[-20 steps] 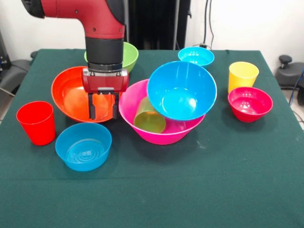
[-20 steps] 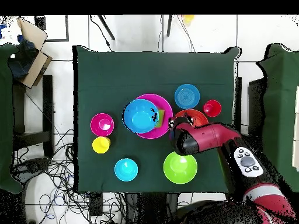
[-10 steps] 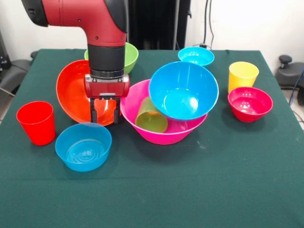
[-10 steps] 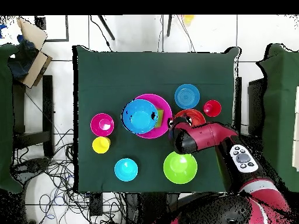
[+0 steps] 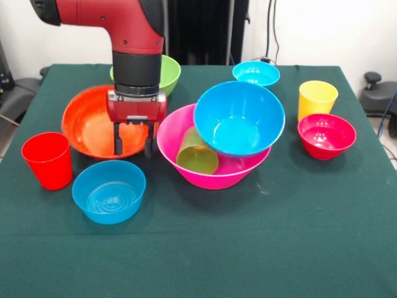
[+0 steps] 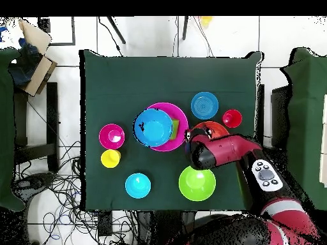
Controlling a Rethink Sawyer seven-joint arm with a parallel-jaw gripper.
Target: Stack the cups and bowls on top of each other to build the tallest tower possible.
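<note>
Jaws (image 5: 133, 139) spread, straddling orange bowl's (image 5: 87, 127) near rim. Pink bowl (image 5: 214, 169) mid-counter (image 5: 260, 248) w/ green cup (image 5: 197, 153) on its side inside, big blue bowl (image 5: 239, 118) tilted atop.

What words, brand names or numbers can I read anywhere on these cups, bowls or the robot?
None: no readable text shows in either view.
The cups and bowls are plain, and the red arm shows no legible label.

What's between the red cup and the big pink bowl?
In the front view, the orange bowl and the end effector sit between the red cup and pink bowl.
</note>
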